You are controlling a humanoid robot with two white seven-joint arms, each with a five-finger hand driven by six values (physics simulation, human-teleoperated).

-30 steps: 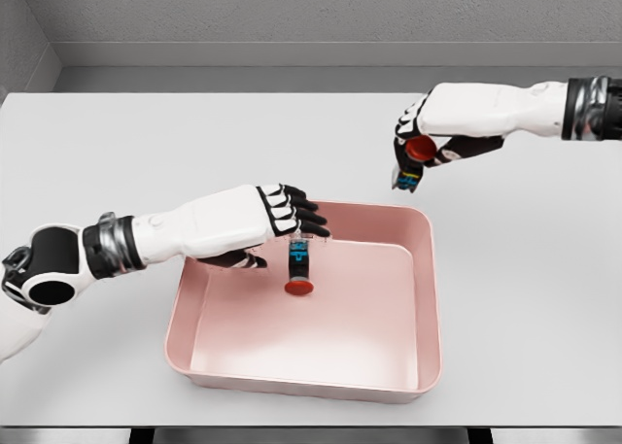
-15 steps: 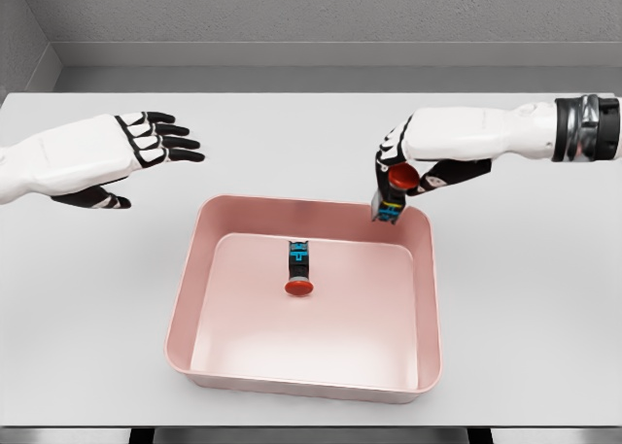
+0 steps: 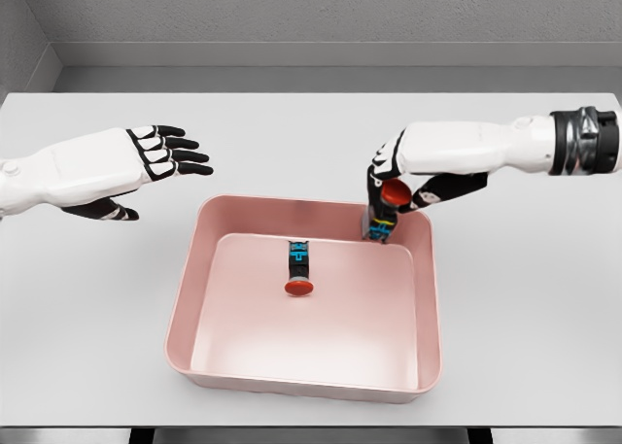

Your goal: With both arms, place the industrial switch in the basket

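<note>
Right hand point(image 3: 394, 187) gripping a switch point(image 3: 382, 217) over the basket's point(image 3: 185, 308) far rim, second switch point(image 3: 298, 268) lying inside, left hand point(image 3: 146, 157) spread, holding nothing

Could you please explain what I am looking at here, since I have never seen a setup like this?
This is a simulator's render, seen from a camera on a humanoid robot's head, looking down at a white table. The two white arms belong to the robot, and each ends in a five-finger hand. On the table sits a pink basket, really a shallow tray. One industrial switch, a small dark part with a red button, lies inside it. The right hand grips a second switch and holds it over the basket's far right corner. The left hand hovers over the table to the left of the basket with fingers spread, holding nothing.
</note>
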